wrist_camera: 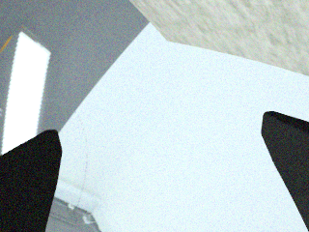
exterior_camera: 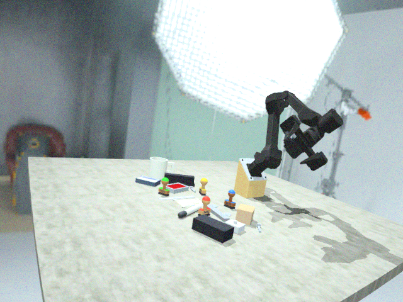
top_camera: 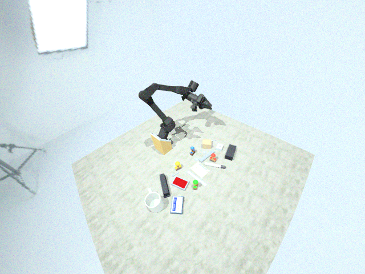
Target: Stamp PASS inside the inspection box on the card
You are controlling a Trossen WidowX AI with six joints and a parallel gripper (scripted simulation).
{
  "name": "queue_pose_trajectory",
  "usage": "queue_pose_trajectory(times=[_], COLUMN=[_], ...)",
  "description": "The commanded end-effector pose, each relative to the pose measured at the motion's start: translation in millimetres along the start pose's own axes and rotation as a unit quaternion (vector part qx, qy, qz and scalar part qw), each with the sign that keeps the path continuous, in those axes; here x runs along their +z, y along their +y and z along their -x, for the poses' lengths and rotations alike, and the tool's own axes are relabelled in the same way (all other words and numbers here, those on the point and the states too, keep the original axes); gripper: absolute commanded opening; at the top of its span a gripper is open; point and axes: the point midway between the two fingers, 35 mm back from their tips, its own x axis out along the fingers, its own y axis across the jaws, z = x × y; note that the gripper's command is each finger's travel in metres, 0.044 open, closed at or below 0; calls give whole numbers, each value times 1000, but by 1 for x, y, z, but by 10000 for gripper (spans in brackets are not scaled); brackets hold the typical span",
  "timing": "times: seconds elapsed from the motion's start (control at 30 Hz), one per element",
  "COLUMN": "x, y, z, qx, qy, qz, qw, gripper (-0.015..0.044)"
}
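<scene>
While the arm point(top_camera: 158, 111) point(exterior_camera: 272, 129) reaches out away from the stamps, its claw point(top_camera: 202, 107) point(exterior_camera: 296, 149) point(wrist_camera: 162, 131) hangs in the air, well above the bench point(top_camera: 230, 221) point(exterior_camera: 113, 260) point(wrist_camera: 241, 29). It's open, the two fingers wide apart with nothing between them.

I can't read the lettering well enough to say which stamp is PASS. Four stand upright on the bench, around the card point(top_camera: 199, 170) point(exterior_camera: 187, 202): a green one point(top_camera: 195, 184) point(exterior_camera: 164, 186), a yellow one point(top_camera: 177, 165) point(exterior_camera: 203, 186), a blue one point(top_camera: 192, 150) point(exterior_camera: 230, 199) and a red one point(top_camera: 213, 157) point(exterior_camera: 204, 206). The card lies flat and pale; its box is too faint for me to make out, so I can't tell whether there's a print.

The red pad point(top_camera: 179, 182) point(exterior_camera: 176, 186) sits open near the card, between the green stamp and a long black block point(top_camera: 164, 185) point(exterior_camera: 179, 179). A white mug point(top_camera: 153, 201) point(exterior_camera: 158, 168) stands just beside that block, near a blue-and-white case point(top_camera: 177, 205) point(exterior_camera: 148, 180). Over by the red stamp lie a pen point(top_camera: 214, 165) point(exterior_camera: 189, 211) and another black block point(top_camera: 230, 152) point(exterior_camera: 213, 228), with a wooden block point(top_camera: 206, 144) point(exterior_camera: 245, 214) nearby.
</scene>
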Motion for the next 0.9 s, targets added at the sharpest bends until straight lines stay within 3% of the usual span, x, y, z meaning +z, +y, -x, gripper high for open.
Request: queue_pose_trajectory(times=[0.0, 0.2, 0.47, 0.67, 0.87], x=[0, 16, 77, 121, 170], y=[-1, -11, 13, 44, 80], z=[-1, -50, -128, -160, -182], qx=[1, -8, -136, -249, -379], qy=[-3, -104, -263, -310, -303], qz=[10, 296, 583, 655, 687], qw=[1000, 950, 756, 643, 541], gripper=[374, 223, 223, 223, 223])
